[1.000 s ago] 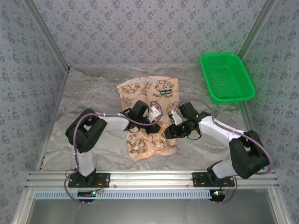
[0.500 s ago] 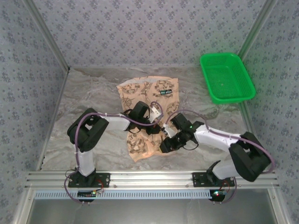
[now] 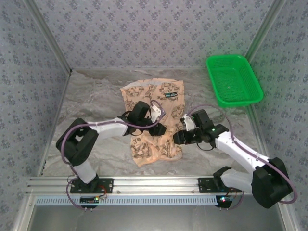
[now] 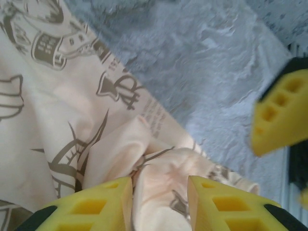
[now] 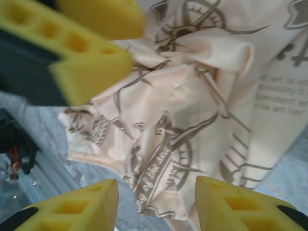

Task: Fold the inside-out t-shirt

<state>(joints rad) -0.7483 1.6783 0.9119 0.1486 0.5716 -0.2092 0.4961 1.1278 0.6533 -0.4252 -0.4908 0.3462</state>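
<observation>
The inside-out t-shirt (image 3: 153,120) lies partly folded in the middle of the table, peach with dark brown emblems. My left gripper (image 3: 162,129) hovers over its right middle. In the left wrist view it (image 4: 159,185) is open, with a raised ridge of pale cloth (image 4: 159,168) between its yellow fingers. My right gripper (image 3: 177,138) sits at the shirt's lower right edge. In the right wrist view it (image 5: 156,188) is open, wide over bunched printed cloth (image 5: 183,144) and gripping nothing. The two grippers are close together.
A green plastic basket (image 3: 234,79) stands at the back right. Grey crinkled sheeting (image 3: 91,106) covers the table. Patterned walls close in the left, back and right. An aluminium rail (image 3: 154,184) runs along the near edge.
My left gripper has opened from shut, leaving a cloth ridge between its fingers. The right gripper pulled back to the right after dipping toward the shirt's lower part. The left elbow swung outward.
</observation>
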